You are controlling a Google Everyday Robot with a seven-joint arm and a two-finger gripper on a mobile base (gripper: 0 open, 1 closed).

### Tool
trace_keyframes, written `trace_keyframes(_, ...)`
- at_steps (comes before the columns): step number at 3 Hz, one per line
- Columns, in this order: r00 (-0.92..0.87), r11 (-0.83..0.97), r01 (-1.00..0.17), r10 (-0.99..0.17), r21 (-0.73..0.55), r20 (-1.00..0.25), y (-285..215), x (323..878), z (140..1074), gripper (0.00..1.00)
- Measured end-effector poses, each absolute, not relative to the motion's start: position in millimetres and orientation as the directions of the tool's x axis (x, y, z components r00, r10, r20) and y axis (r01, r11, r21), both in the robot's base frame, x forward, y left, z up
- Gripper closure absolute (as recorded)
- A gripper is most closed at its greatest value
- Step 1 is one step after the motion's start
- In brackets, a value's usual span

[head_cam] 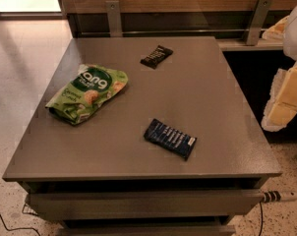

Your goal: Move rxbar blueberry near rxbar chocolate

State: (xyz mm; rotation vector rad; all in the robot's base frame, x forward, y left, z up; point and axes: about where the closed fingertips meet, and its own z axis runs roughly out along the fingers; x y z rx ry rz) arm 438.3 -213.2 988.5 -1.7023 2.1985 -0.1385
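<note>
The rxbar blueberry [169,138], a flat bar in a dark blue wrapper with white text, lies at an angle on the grey table [212,82], near the front and slightly right of centre. The rxbar chocolate [156,56], a smaller black-wrapped bar, lies near the table's back edge, centre. My gripper [280,109], white and pale yellow, hangs at the right edge of the view. It is beyond the table's right side, off the surface and well apart from both bars. It holds nothing that I can see.
A green chip bag [87,93] lies on the left part of the table. A wooden wall with metal brackets [113,17] runs along the back. A drawer front [138,203] sits below the table's front edge. A cable [279,196] lies at lower right.
</note>
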Motion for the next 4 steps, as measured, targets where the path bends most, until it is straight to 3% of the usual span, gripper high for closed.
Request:
trace_keyframes(2, -0.215, 0.289, -0.916, -0.94, -0.28, -0.267, -213, 436, 984, 0.0)
trace_keyframes(4, -0.243, 0.389, -0.902, -0.817, -0.187, -0.523, -203, 425, 950, 0.0)
